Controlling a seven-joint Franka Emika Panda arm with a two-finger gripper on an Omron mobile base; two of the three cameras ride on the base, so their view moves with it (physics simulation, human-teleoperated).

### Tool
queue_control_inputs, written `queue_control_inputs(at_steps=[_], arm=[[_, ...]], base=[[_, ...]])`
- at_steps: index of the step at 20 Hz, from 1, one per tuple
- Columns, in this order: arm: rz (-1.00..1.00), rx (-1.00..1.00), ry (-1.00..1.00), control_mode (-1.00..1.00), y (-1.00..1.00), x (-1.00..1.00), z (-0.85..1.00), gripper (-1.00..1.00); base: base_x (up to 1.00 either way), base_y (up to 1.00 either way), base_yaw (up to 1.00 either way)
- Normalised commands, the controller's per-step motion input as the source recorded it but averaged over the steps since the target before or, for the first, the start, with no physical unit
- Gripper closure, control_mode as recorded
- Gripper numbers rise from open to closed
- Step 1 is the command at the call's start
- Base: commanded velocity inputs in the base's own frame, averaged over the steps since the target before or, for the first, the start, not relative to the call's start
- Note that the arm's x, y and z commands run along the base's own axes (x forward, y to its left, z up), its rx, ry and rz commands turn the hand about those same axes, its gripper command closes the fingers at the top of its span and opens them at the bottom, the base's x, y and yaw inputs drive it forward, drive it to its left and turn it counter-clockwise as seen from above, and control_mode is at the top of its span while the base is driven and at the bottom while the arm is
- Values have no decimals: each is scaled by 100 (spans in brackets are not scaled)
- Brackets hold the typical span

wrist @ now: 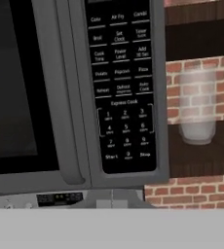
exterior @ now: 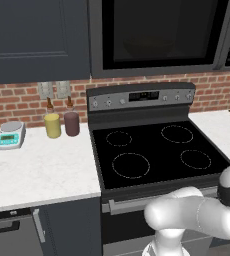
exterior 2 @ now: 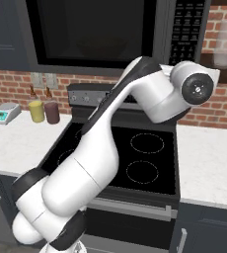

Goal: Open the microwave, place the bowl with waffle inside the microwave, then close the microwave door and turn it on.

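Facing the button panel (wrist: pixel 123 87) of the large dark grey boxy microwave (exterior 2: pixel 110 34) above the stove, your hand camera looks straight along the gripper at the keypad. The Start key (wrist: pixel 111 156) sits at about 7 o'clock on that panel, low in the hand view; that offset is what the coming press turns on. The microwave door (wrist: pixel 16 87), dark framed with black glass, lies at 9 o'clock from the keypad and looks shut; its long vertical bar handle (wrist: pixel 60 92) runs between glass and keys. A faint bowl-like shape shows behind the glass in the base views, but you cannot make out bowl or waffle for certain. Your fingertips show closed together at the bottom of the hand view; treat the jaws as clenched with nothing between them. At 3 o'clock, a translucent glass cup (wrist: pixel 196 104) stands on a dark shelf, near but apart. Black-topped stove (exterior: pixel 152 150), yellow jar (exterior: pixel 52 125), maroon jar (exterior: pixel 71 123) and small scale (exterior: pixel 11 135) sit well below, out of the way.
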Motion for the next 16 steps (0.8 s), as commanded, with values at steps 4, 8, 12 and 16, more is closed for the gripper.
queue_control_inputs(at_steps=[4, 8, 12, 16], arm=[[7, 0, 0, -100, -11, 25, -3, 100], [5, 0, 0, -100, -3, 28, -10, 100], [3, 0, 0, -100, 0, 32, -10, 100], [1, 0, 0, -100, 0, 35, -4, 100]], base=[[0, 0, 0], [0, 0, 0], [0, 0, 0], [0, 0, 0]])
